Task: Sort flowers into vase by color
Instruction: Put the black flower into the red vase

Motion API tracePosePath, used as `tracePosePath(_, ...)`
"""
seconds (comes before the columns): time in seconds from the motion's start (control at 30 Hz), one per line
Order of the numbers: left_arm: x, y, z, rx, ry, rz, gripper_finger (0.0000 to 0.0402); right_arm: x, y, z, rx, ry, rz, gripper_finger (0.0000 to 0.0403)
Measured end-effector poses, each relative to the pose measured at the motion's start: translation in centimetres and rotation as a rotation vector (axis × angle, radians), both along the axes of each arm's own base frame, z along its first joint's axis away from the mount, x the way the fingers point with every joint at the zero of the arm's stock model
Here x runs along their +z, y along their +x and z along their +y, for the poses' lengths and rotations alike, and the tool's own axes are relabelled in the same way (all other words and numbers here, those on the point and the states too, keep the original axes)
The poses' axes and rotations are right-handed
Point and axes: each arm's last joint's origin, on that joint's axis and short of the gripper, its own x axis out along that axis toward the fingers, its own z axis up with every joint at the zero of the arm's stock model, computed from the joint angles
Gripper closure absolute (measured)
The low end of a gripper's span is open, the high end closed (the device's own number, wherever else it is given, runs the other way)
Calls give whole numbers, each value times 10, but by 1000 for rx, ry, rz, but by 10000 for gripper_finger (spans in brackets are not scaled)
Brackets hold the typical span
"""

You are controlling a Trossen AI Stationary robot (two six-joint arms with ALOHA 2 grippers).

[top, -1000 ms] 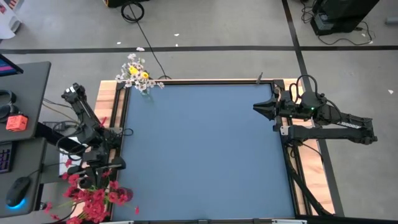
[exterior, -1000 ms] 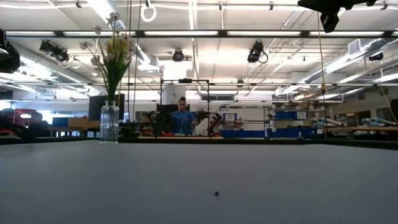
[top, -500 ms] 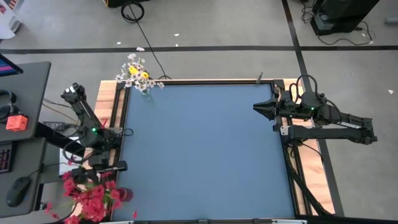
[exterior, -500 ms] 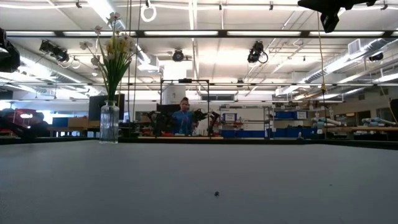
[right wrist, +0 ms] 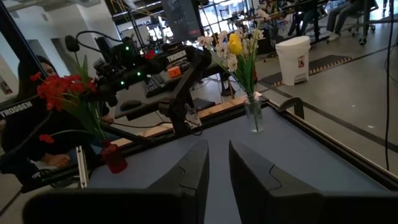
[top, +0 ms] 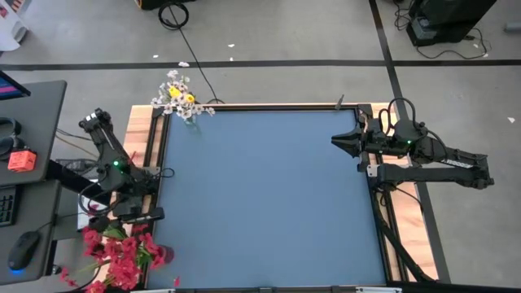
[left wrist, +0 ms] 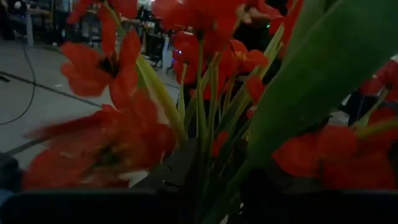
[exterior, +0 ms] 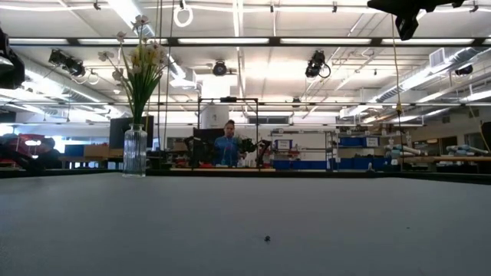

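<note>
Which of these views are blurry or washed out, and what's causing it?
Left wrist view: the red flowers sit so close that petals and stems smear out of focus, and the lower picture is dark. Low view: bright ceiling lights behind leave the glass vase of white and yellow flowers backlit. High view: even light, no hard shadows on the blue table.

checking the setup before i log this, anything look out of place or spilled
A few white petals lie on the floor beyond the table, past the clear vase of yellow and white flowers. Otherwise nothing stands out; the red flowers stand in their vase.
</note>
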Motion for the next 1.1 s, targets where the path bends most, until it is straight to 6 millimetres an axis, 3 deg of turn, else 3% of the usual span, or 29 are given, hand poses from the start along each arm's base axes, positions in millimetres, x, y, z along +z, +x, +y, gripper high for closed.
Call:
tracePosePath(0.1,7,-1,3,37,24,11,294,0,0,0,0,0,0,330)
tracePosePath(0.23,0,1,4,94,94,22,300,0,0,0,0,0,0,330)
tracePosePath(0.57,-6,2,2,111,160,42,364,0,0,0,0,0,0,330)
tracePosePath(1.1,6,3,3,144,150,-94,388,0,0,0,0,0,0,330)
